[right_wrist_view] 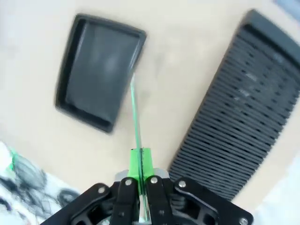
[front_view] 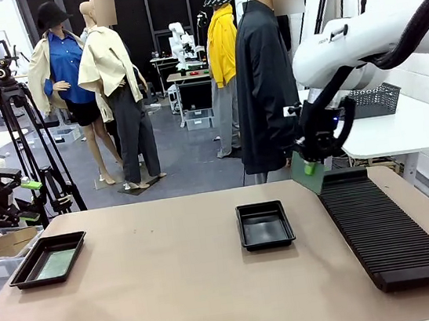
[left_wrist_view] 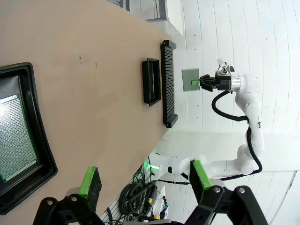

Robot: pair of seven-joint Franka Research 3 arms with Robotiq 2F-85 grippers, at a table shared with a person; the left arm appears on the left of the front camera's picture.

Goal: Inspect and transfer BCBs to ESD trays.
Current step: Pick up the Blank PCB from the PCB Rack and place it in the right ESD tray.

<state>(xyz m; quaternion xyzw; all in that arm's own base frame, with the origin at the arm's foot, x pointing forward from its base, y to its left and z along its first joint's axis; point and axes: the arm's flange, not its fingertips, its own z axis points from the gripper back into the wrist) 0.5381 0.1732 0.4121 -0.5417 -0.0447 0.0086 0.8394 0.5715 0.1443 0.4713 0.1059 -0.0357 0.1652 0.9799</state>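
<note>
My right gripper [front_view: 309,168] is shut on a green BCB [front_view: 306,174] and holds it in the air above the table between the middle tray and the rack. The right wrist view shows that BCB [right_wrist_view: 135,122] edge-on, clamped in the right gripper [right_wrist_view: 141,161]. Beside it lies an ESD tray [right_wrist_view: 96,72] with nothing in it, the same tray [front_view: 264,225] at the table's middle. A second ESD tray [front_view: 46,259] at the left holds another BCB [front_view: 57,264]. In the left wrist view my left gripper [left_wrist_view: 145,180] stands open above the table beside that tray [left_wrist_view: 40,154] and its BCB [left_wrist_view: 16,136].
A long black ribbed rack [front_view: 385,225] runs along the table's right side. A person in a dark coat [front_view: 266,90] stands at the far edge. A tripod [front_view: 26,138] stands off the table at the left. A grey mesh basket [front_view: 376,99] sits on a white table behind.
</note>
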